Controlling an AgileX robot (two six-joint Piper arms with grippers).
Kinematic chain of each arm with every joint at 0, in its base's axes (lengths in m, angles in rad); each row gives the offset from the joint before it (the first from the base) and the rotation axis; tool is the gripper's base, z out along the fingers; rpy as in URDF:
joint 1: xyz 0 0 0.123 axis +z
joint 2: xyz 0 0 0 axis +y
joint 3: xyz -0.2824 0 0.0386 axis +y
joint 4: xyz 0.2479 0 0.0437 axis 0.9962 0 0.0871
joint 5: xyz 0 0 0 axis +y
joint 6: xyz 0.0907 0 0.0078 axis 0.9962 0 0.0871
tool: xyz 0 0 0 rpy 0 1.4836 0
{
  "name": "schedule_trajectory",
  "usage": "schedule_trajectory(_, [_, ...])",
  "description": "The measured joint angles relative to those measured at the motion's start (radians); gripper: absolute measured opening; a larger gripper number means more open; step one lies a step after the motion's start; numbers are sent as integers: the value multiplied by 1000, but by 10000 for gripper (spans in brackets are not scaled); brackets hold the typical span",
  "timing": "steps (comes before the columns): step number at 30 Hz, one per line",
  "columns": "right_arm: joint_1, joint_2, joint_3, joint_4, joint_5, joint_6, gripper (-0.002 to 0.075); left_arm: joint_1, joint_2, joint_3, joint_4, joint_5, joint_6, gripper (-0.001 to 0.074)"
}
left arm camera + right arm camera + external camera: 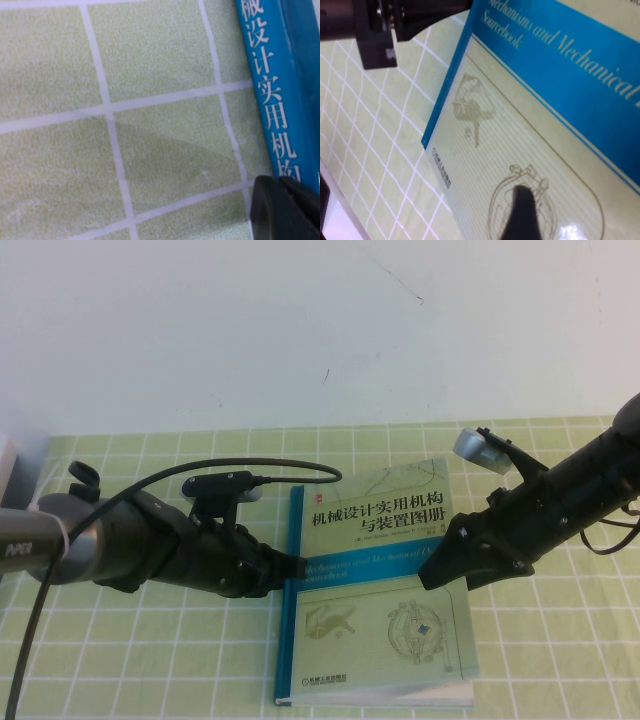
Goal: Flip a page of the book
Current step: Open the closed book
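Book point(385, 590) lies on the green-checked worktop point(120, 660), cover partly lifted at the right side, blue spine toward the robot's left; white pages show under the cover at the front right. Left gripper point(292, 567) sits low at the spine edge, about halfway along it, touching or just beside the spine. The left wrist view shows only a dark finger point(280, 210) against the blue spine, so cannot tell how far its fingers are open, or whether anything is held. Right gripper point(432, 575) hovers over the cover near its right side, around the blue band; the right wrist view shows one dark finger point(522, 215) above the mechanical drawing, so its opening is likewise undetermined, and no grasp on the cover is visible. Judgement: task under way, the cover is already partly up. Risks: the right gripper pushing on the glossy cover may slide the whole book leftward unless the left gripper truly braces the spine; the fingers may skate off the free edge without catching it; catching several leaves together would turn more than one.
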Motion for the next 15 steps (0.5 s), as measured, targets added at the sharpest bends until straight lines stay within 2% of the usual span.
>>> schedule_trajectory(15, [0,0,0,62,0,-30,514,0,0,0,0,0,0,-4])
